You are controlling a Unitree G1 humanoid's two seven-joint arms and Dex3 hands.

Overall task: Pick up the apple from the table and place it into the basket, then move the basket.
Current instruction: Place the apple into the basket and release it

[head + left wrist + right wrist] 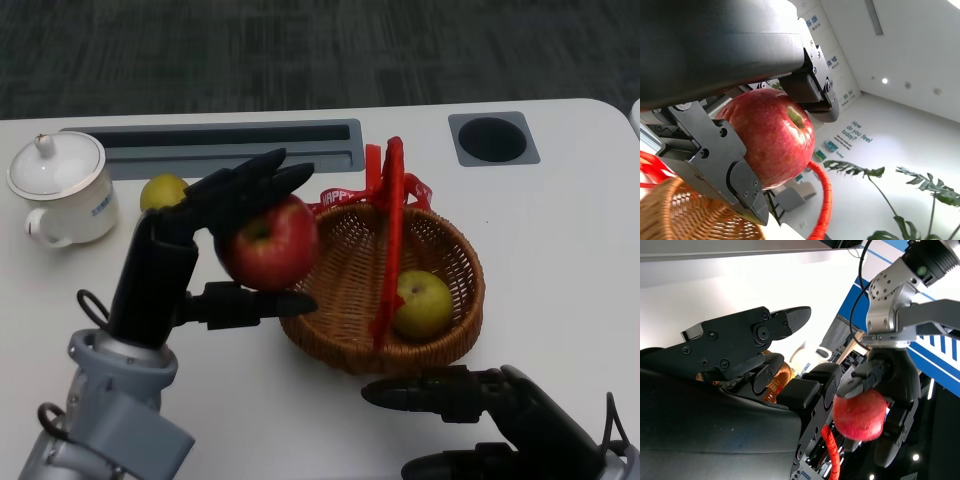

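Now, apple (268, 243): gripped in my left robot hand (215, 245), raised beside basket (445, 330) rim for dropping in.
Right robot hand (470, 395): empty, fingers apart, near basket's front.

The left matt black plastic robot hand (215, 235) grips a glossy, smooth red apple (268, 243); beside it a rough woven brown wicker basket (440, 330), on the smooth white bench (560, 230).

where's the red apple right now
In the head view the red apple is held off the table in the left hand, just left of the wicker basket.
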